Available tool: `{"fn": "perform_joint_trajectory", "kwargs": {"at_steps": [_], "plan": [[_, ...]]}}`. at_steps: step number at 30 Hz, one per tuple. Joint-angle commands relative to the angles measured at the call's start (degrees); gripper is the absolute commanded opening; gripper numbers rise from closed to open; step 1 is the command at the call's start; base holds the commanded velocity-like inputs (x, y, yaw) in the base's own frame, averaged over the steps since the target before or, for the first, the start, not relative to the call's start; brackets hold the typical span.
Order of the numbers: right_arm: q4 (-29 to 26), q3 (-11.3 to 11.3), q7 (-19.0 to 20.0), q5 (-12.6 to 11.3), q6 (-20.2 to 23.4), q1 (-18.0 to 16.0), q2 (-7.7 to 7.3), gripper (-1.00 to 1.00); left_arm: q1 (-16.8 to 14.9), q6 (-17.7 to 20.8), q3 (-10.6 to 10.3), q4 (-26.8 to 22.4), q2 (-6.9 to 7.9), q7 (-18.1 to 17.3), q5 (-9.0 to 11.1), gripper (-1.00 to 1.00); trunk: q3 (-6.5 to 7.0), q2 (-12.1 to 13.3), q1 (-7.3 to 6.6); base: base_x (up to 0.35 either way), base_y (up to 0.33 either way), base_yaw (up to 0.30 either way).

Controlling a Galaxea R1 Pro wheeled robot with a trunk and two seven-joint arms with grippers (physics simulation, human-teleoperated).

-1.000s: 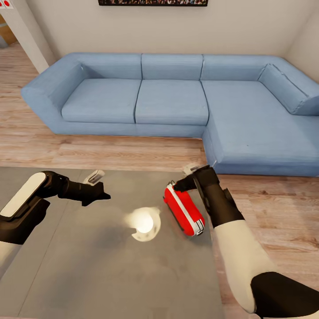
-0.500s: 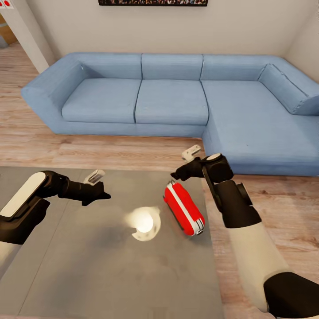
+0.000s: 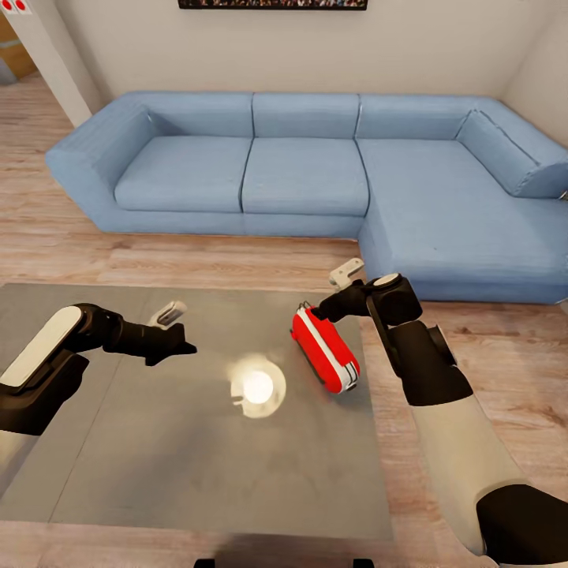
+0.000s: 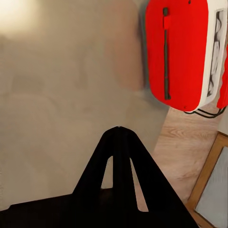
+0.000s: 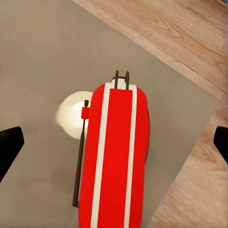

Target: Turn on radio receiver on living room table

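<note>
- The small bright red radio receiver [image 3: 325, 349], an oblong rounded case with white stripes and trim, lies on the smooth, slightly glossy grey rectangular bench [image 3: 158, 450], near its right edge and towards the far side.
- In the right wrist view, two white stripes run the length of the red case [image 5: 115, 161], a thin dark rod lies along one side, and a small dark wire loop sticks out at one end.
- The right gripper [image 3: 322, 309], matte black, hovers just above the far end of the radio; its finger tips sit at opposite edges of the right wrist view, spread wide and holding nothing.
- The left gripper [image 3: 180, 345], also black, hangs over the bench well apart from the radio; in the left wrist view its fingers [image 4: 118, 142] meet at a point, closed on nothing.
- A round bright lamp reflection [image 3: 257, 386] glows on the bench between the grippers.
- A blue fabric L-shaped sofa [image 3: 304, 170] stands beyond, on a light wood plank floor [image 3: 197, 264].
</note>
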Motion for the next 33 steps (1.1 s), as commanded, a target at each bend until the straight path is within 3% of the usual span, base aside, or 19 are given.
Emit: {"fn": "perform_joint_trajectory", "kwargs": {"at_steps": [1,18,21,25,26,30,33], "plan": [[-0.03,-0.01,-0.06,0.0,0.0,0.0,0.0,1.0,-0.01,0.0,0.02,0.0,0.0,-0.01,-0.31,-1.0,0.05,0.0,0.0,-0.016,0.0,0.0],[-0.24,-0.3,-0.48,-0.08,0.0,0.0,-0.15,1.0,0.03,0.0,-0.01,0.0,0.0,-0.03,-0.89,-1.0,1.46,0.0,0.0,-0.002,0.0,0.03],[-0.41,-0.36,-0.43,-0.11,0.0,0.0,-1.25,1.0,0.0,0.0,0.0,-0.07,0.03,-0.03,-0.95,-1.0,1.72,0.0,0.0,0.0,0.0,0.066],[-0.58,-0.76,-0.47,-0.24,0.0,-0.04,-4.39,1.0,0.01,0.0,-0.13,-0.17,0.2,-0.03,-0.97,-1.0,2.07,0.0,0.0,0.0,0.0,0.066],[-0.88,-1.58,-0.36,-0.34,0.0,-0.02,-5.95,1.0,0.02,0.0,-0.13,-0.38,0.38,-0.03,-0.97,-1.0,2.16,0.0,0.0,0.0,0.0,0.066],[-2.27,-3.55,-0.22,-0.41,0.0,0.59,-6.98,1.0,0.01,0.0,-0.23,-1.99,0.49,-0.03,-0.94,-1.0,2.51,0.0,0.0,0.0,0.0,0.066],[-3.19,-6.36,-0.16,-0.42,0.0,2.68,-7.49,1.0,-0.01,0.0,-2.77,-3.11,0.55,-0.03,-1.02,-1.0,2.77,0.0,0.0,0.0,0.0,0.065]]}}
